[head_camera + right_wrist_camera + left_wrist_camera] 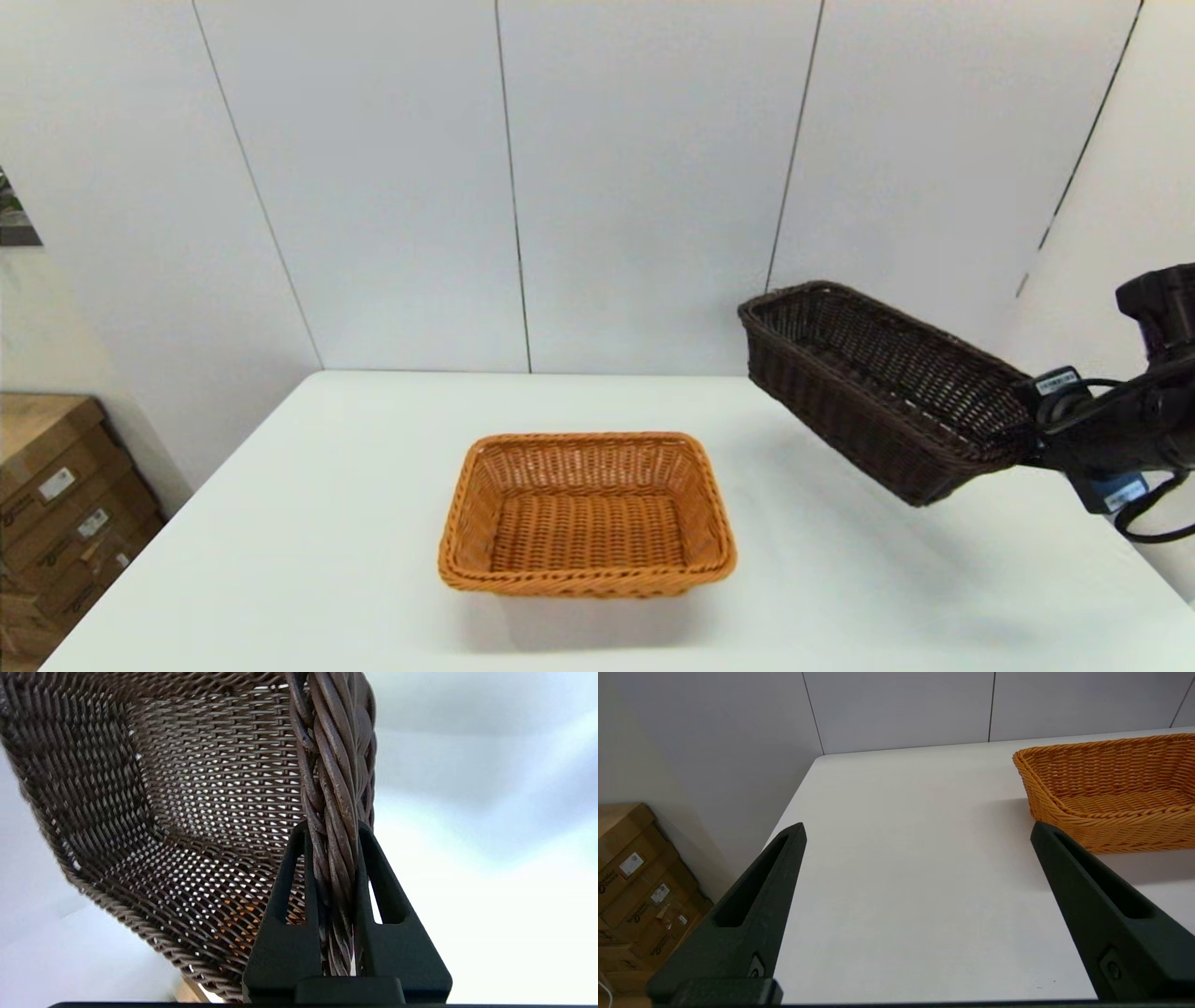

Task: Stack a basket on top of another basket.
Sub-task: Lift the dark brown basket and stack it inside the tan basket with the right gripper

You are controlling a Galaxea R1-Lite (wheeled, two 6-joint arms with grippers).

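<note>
Far left, about 8 o'clock off the table edge: cardboard boxes point(65, 495) on the floor, not involved.

Left gripper point(917, 833): parked off the near-left side of the white table point(280, 560), not visible from the head camera. Its wrist view shows the two fingers spread wide with nothing between them, bare tabletop beneath, and the orange-tan basket off to one side.

Centre, roughly 6 o'clock from the table middle: orange-tan basket point(586, 513) sits flat and upright, mouth open, nothing in it. Judged ready as the receiving base.

At 3 o'clock, raised clear of the table: dark brown basket point(878, 387), tilted so its far end rides higher and its mouth faces partly toward the centre. It hangs from a single hold on its near short rim, which likely explains the tilt.

Right gripper point(336, 828): fingers pinched on the braided rim, one inside the wall and one outside. Arm reaches in from the right edge, wrist angled steeply downward; exact wrist roll is hard to judge from the head view.

Baskets are well apart; stacking not yet done
</note>
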